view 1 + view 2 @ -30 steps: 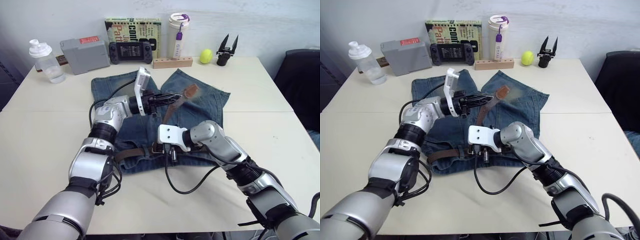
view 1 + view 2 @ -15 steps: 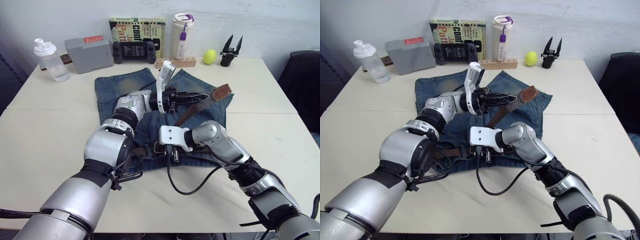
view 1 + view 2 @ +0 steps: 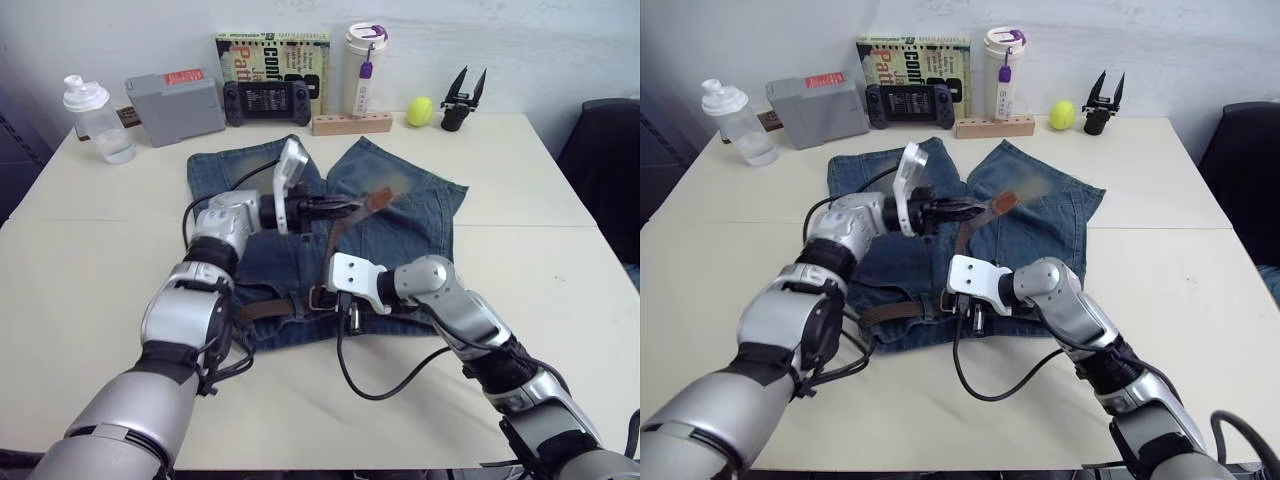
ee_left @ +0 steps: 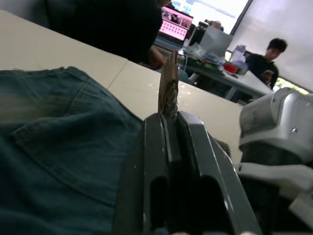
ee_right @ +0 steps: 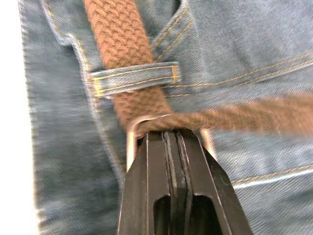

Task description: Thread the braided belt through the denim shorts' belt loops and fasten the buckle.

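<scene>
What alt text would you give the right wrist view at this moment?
The right gripper, fingers shut, pinches the copper-coloured buckle against the denim shorts. The braided belt runs under one of the belt loops into the buckle, and its free length leads off sideways across the denim.

Setting: office or lab workroom. Evidence: pale table (image 3: 90, 250) pushed against a plain white wall, dark chair (image 3: 605, 150) at its right edge. Along the table's far edge stand a clear shaker bottle (image 3: 90, 120), a grey box (image 3: 175, 105), a handheld game console (image 3: 265, 98), a book (image 3: 270, 50) propped upright, a white tumbler (image 3: 362, 55) and a spare black gripper (image 3: 460, 98). Left wrist view shows a person (image 4: 266, 61) seated at a desk with a lit laptop (image 4: 173, 24).
</scene>
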Controlling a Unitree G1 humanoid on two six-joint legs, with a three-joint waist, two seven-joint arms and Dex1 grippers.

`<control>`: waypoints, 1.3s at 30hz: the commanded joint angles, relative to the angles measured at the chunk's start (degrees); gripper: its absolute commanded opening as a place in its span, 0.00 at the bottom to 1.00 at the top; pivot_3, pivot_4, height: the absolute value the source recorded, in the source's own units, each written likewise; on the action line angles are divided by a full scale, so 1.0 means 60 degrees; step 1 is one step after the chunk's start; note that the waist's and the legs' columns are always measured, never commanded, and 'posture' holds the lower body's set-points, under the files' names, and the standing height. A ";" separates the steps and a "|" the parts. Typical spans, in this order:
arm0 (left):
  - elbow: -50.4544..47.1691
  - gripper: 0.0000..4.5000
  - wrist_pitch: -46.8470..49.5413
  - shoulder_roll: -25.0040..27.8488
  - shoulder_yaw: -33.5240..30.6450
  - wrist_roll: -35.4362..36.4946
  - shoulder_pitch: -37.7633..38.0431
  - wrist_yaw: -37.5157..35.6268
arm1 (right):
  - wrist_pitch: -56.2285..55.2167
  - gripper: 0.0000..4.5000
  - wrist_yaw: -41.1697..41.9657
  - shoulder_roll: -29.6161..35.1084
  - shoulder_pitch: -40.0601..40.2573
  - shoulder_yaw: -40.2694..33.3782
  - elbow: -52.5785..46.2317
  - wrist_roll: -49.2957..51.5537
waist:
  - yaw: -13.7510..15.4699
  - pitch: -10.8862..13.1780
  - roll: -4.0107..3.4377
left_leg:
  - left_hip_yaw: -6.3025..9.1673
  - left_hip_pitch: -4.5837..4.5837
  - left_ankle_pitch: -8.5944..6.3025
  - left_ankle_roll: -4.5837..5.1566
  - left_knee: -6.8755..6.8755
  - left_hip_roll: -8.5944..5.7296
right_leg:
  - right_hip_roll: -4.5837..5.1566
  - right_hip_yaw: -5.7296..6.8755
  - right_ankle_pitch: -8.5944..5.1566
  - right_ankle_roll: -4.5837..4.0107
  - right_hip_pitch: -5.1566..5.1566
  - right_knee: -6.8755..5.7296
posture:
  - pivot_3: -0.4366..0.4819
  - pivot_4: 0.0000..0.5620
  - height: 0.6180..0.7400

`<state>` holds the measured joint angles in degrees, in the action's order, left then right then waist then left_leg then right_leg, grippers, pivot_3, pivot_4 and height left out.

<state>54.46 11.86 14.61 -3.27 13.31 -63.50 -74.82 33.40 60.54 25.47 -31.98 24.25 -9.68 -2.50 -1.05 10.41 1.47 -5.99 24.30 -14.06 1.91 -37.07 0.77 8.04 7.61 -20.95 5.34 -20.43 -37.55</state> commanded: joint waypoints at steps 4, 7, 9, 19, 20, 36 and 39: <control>-0.3707 0.00 0.0249 0.0241 0.0496 0.0065 0.1677 0.0583 | 0.2579 0.02 -0.0271 0.0473 0.0757 -0.1177 -0.1385 0.1349 | 0.0173 0.0012 -0.0015 | 0.0000 0.0027 -0.0020 0.0049 -0.0005 -0.0013 | 0.0009 0.0005 0.0000 0.0000 0.0003 0.0021 | 0.48 0.27 0.62; -0.4549 0.00 0.0155 0.0284 0.0736 -0.0017 0.2174 0.0892 | 0.3544 0.02 -0.0857 0.0407 0.0550 -0.2310 -0.2168 0.1968 | 0.0178 0.0033 -0.0034 | 0.0007 0.0072 -0.0021 0.0063 -0.0018 -0.0023 | 0.0015 0.0026 0.0004 0.0007 -0.0012 0.0033 | 0.48 0.27 0.62; -0.4832 0.00 -0.0044 0.0361 0.0924 -0.0108 0.2335 0.0948 | 0.4103 0.02 -0.1128 0.0527 0.0426 -0.2818 -0.2646 0.2316 | 0.0177 0.0053 -0.0056 | 0.0015 0.0121 -0.0010 0.0079 -0.0027 -0.0030 | 0.0020 0.0035 0.0015 0.0026 -0.0043 0.0036 | 0.48 0.27 0.62; -0.4841 0.00 -0.3205 0.1475 0.2193 -0.1277 0.2589 0.0216 | 0.3758 0.33 -0.1739 0.2633 0.1320 -0.2778 -0.5149 0.2492 | 0.0154 0.0066 -0.0071 | 0.0014 0.0132 0.0004 0.0079 0.0002 -0.0027 | 0.0004 0.0046 0.0019 0.0031 -0.0055 0.0096 | 0.48 0.27 0.62; -0.4695 0.00 -0.3769 0.1653 0.2319 -0.1478 0.2556 0.0129 | 0.3322 0.43 -0.1817 0.2985 0.1572 -0.2347 -0.5358 0.2175 | 0.0158 0.0066 -0.0071 | 0.0004 0.0132 0.0004 0.0080 0.0001 -0.0027 | 0.0003 0.0042 0.0018 0.0032 -0.0059 0.0096 | 0.48 0.27 0.62; -0.2878 0.00 -0.7209 0.2228 0.2842 -0.2057 0.1750 -0.0239 | -0.1085 0.43 -0.3695 0.3028 0.2192 0.0521 -0.3721 -0.1810 | 0.0171 0.0080 -0.0059 | -0.0004 0.0135 0.0027 0.0092 -0.0033 -0.0029 | 0.0017 0.0032 0.0028 0.0049 -0.0081 0.0035 | 0.48 0.27 0.62; -0.2645 0.00 -0.7402 0.2337 0.2844 -0.2110 0.1674 -0.0246 | -0.1590 0.43 -0.3981 0.2823 0.2189 0.0492 -0.3367 -0.2315 | 0.0167 0.0080 -0.0058 | -0.0008 0.0136 0.0046 0.0093 -0.0033 -0.0030 | 0.0018 0.0031 0.0028 0.0049 -0.0090 0.0015 | 0.48 0.27 0.62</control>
<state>37.90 -31.41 27.88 14.01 0.88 -51.87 -76.01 26.25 38.37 43.06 -18.66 27.44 -30.04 -13.77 -0.05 10.89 1.12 -6.04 25.12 -13.74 2.46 -37.27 0.59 8.15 7.79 -20.78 5.63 -21.00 -37.51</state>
